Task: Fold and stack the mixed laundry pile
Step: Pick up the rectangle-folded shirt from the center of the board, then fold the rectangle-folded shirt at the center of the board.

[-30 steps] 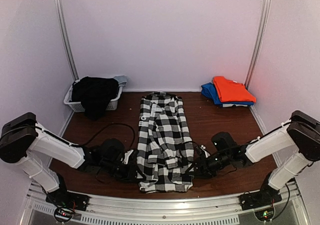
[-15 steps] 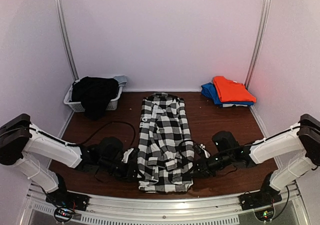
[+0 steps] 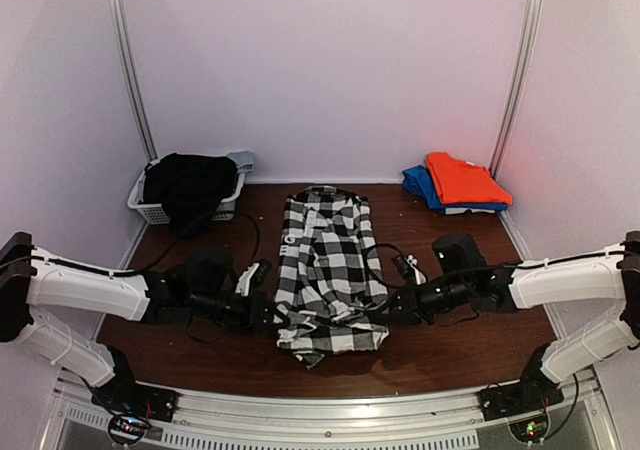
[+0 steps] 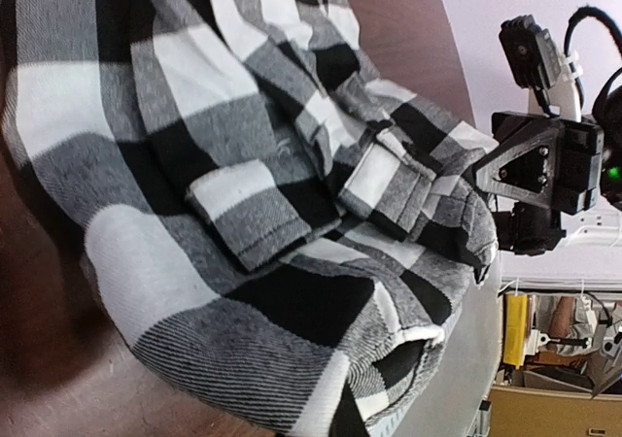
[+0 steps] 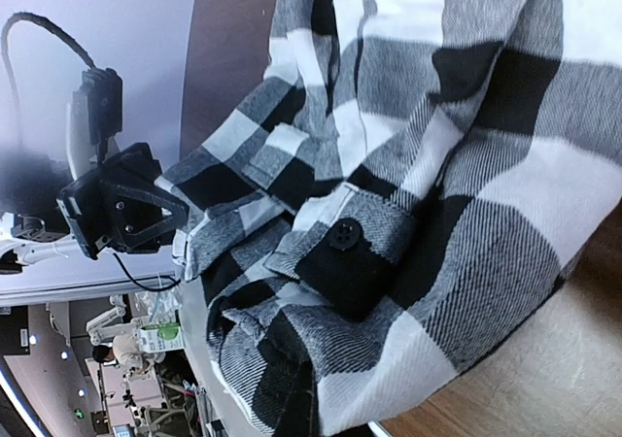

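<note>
The checked shirt (image 4: 243, 214) was matt woven cloth, its twill ribs and stitched hems coarse up close, and the surface (image 3: 450, 345) was dark wood with a faint sheen. The black garment (image 3: 190, 185) and orange garment (image 3: 462, 178) looked soft and matt. The basket (image 3: 145, 210) was white slatted plastic, and the left arm (image 3: 85, 292) and right arm (image 3: 560, 282) had smooth, glossy white shells.

The top view looks from above and behind the arm bases, down and forward over the whole tabletop (image 3: 460, 345) to the back wall. Each wrist camera sits very near the checked shirt (image 3: 325, 270) and is, it seems, rolled sideways. The left one faces across the cloth to the right arm (image 4: 544, 170), the right one to the left arm (image 5: 117, 209). All three views share the shirt's near end.
</note>
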Controlling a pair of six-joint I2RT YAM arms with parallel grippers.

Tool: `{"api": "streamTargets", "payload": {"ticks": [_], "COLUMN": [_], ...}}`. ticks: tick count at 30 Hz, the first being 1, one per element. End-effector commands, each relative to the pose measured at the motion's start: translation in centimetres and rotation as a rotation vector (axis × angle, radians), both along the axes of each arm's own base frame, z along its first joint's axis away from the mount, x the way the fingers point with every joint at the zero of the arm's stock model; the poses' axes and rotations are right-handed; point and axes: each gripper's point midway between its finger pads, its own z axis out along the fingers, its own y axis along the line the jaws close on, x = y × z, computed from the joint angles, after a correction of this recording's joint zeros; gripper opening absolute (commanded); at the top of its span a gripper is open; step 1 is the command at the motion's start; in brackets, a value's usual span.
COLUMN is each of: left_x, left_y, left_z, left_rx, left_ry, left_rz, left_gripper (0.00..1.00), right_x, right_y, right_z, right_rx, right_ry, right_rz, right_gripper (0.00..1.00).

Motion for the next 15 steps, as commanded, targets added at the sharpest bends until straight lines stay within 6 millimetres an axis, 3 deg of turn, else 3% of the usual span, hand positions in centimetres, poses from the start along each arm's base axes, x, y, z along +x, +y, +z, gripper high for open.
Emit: {"api": "streamTargets", "payload": {"ticks": [1,8,12,15], "left_x": [3.9,8.2,11.0,13.7], "left_y": [-0.1,-1.5,-2.7,-2.5], "left_z": [3.7,5.0,6.0,5.9], "left_rx": [-0.067,-0.102,-0.124,-0.126], "left_ry": [-0.113,-0.13,-0.142,-0.14], "left_rz": [0.044,0.048,0.061,0.105], "left_gripper": [0.0,0.0,0.0,0.0], "right_x": [3.0,7.8,11.5,14.0], "right_y": [-0.4,0.6,0.0,-0.5], "right_z": [2.0,3.8,5.2,5.4], "right_rx": [0.021,0.037,0.056,0.06], "right_ry": [-0.089,-0.144,-0.174,-0.184], "right_rz": [-0.024,-0.014,-0.041,-0.054], "right_gripper": [0.0,0.0,0.0,0.0]}}
